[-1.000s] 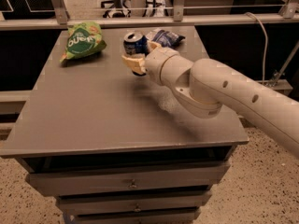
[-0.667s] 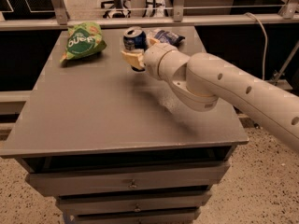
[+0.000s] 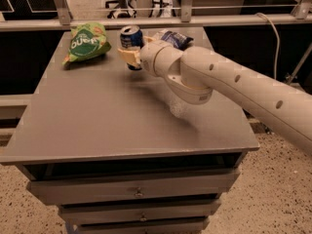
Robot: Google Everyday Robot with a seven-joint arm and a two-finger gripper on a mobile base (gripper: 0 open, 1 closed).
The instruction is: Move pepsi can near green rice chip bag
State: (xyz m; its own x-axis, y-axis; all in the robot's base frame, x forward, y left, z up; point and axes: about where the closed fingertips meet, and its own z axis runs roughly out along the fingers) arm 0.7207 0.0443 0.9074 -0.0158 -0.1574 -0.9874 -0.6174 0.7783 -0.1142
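Near the far edge of the tabletop (image 3: 112,121), we see the claw (image 3: 135,50) clamped around the pepsi can (image 3: 131,38), tan fingers (image 3: 127,56) against its sides. The can stands upright, close to the green rice chip bag (image 3: 87,44) at the far left corner. A blue and white snack bag (image 3: 171,37) lies behind the arm (image 3: 234,84).

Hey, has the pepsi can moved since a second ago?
Yes. Held in the gripper, the pepsi can has shifted left, narrowing its gap to the green rice chip bag, which stayed put.

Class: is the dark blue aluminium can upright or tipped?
Upright: silver top faces up; the gripper clamps the can, far back over the table.
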